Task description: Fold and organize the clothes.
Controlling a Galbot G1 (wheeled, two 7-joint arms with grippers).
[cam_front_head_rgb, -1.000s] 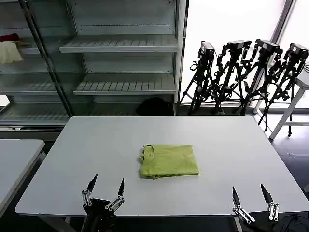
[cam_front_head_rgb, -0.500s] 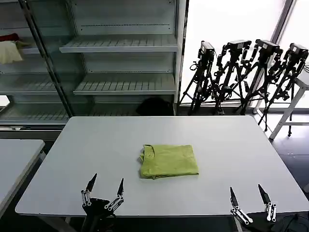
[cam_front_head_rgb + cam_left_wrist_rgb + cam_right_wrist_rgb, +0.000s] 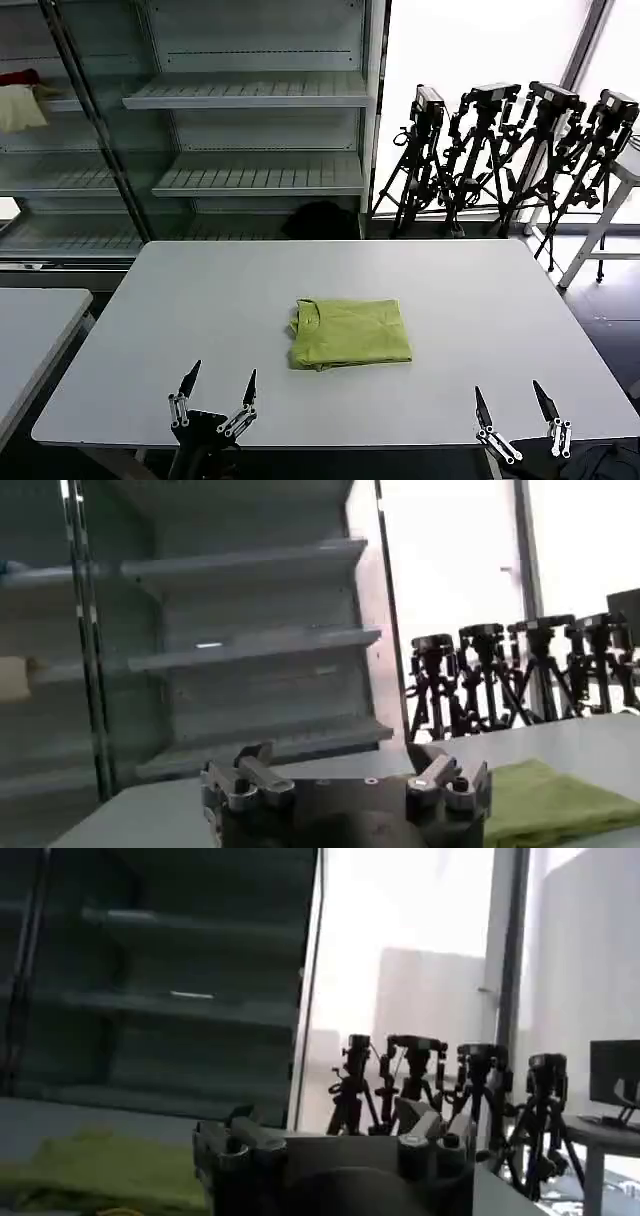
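At the table's [image 3: 150, 330] near edge, toward its left corner, the left gripper [image 3: 219, 387] sat with its two pointed fingers spread wide and nothing between them. It hovered at the rim, well apart from the garment, and the left wrist view showed the same open jaws with a green corner of cloth lying off to one side on the tabletop.

Near the middle of the table lay the T-shirt [image 3: 350, 333], lime yellow-green, folded into a compact, roughly square packet. Its edges looked fairly even, with a small lip of fabric at the side nearer the left edge and a slight bulge along the near edge. No print or lettering showed on the upward face. It touched neither gripper.

At the near edge toward the right corner, the right gripper [image 3: 513, 400] waited likewise, its fingers wide apart and empty, clear of the cloth.

Judged from this layout, the folding appeared done: the shirt was a tidy bundle and both arms stood back at the table's front. What might have remained was only the organizing, such as squaring the packet or moving it to a final place, though nothing on the table marked one.
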